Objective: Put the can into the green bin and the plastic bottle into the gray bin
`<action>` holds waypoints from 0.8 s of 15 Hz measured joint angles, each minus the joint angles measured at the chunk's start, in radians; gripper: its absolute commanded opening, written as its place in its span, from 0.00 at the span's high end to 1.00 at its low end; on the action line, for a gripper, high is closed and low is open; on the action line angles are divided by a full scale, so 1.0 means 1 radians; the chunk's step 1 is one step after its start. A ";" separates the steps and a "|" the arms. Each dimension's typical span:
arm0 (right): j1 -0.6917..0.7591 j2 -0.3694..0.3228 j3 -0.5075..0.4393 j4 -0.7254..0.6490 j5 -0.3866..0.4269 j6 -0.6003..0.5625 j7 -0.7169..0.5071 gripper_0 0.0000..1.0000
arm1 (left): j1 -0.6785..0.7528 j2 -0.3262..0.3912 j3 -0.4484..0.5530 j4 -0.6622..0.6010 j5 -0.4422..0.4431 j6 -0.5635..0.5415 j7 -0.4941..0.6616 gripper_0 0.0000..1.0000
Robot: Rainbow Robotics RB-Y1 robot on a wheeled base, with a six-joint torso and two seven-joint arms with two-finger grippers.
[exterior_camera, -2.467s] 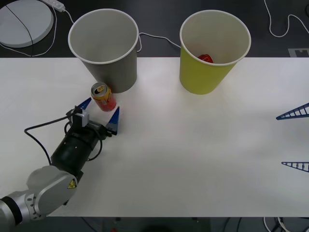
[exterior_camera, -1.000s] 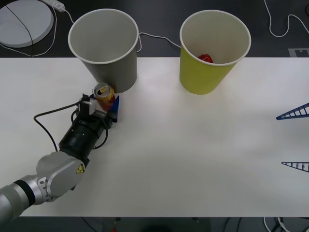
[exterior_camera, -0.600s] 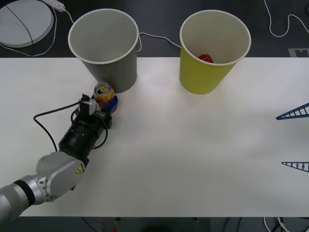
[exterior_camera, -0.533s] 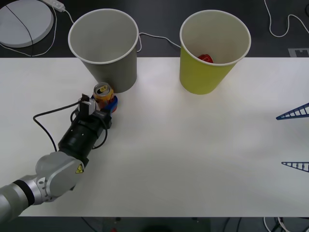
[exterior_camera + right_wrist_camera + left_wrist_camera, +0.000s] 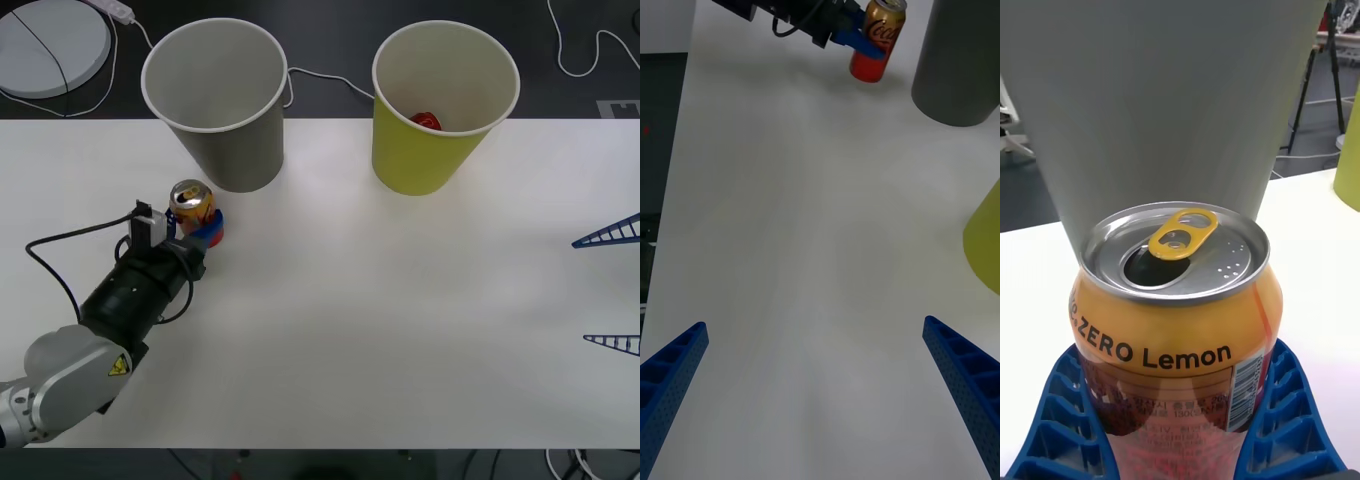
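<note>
The can (image 5: 190,203), red and orange with a gold tab, stands upright in my left gripper (image 5: 203,228), which is shut on its lower half just in front of the gray bin (image 5: 215,100). In the left wrist view the blue fingers (image 5: 1056,409) clasp the can (image 5: 1176,315), and the gray bin (image 5: 1165,97) rises right behind it. The green bin (image 5: 445,100) stands to the right with a red object (image 5: 425,121) inside. My right gripper (image 5: 610,288) waits open at the table's right edge. The plastic bottle is out of view.
A round white device (image 5: 50,40) and white cables (image 5: 320,78) lie on the dark surface behind the white table (image 5: 400,330). In the right wrist view, bare table separates the right gripper (image 5: 820,390) from the can (image 5: 878,37).
My left gripper moved in around the can and shut on it. It has since drawn back to the left, away from the gray bin, carrying the can along. The right arm has not moved.
</note>
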 measured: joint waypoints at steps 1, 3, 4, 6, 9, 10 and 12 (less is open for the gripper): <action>0.000 0.000 0.000 0.000 0.000 0.000 0.000 0.00 | 0.017 0.030 0.018 -0.033 0.001 -0.030 0.001 1.00; 0.000 0.000 0.000 0.000 0.000 0.000 0.000 0.00 | 0.069 0.088 0.092 -0.120 0.001 -0.134 0.003 1.00; 0.000 0.000 0.000 0.000 0.000 0.000 0.000 0.00 | 0.101 0.111 0.143 -0.172 0.001 -0.200 0.004 1.00; 0.000 0.000 0.000 0.000 0.000 0.000 0.000 0.00 | 0.175 0.142 0.268 -0.279 0.001 -0.358 0.006 1.00; 0.000 0.000 0.000 0.000 0.000 0.000 0.000 0.00 | 0.287 0.151 0.483 -0.429 0.002 -0.647 0.008 1.00; 0.000 0.000 0.000 0.000 0.000 0.000 0.000 0.00 | 0.313 0.151 0.553 -0.479 0.006 -0.755 0.009 1.00; 0.000 0.000 0.000 0.000 0.000 0.000 0.000 0.00 | 0.346 0.151 0.685 -0.566 0.043 -0.986 0.012 1.00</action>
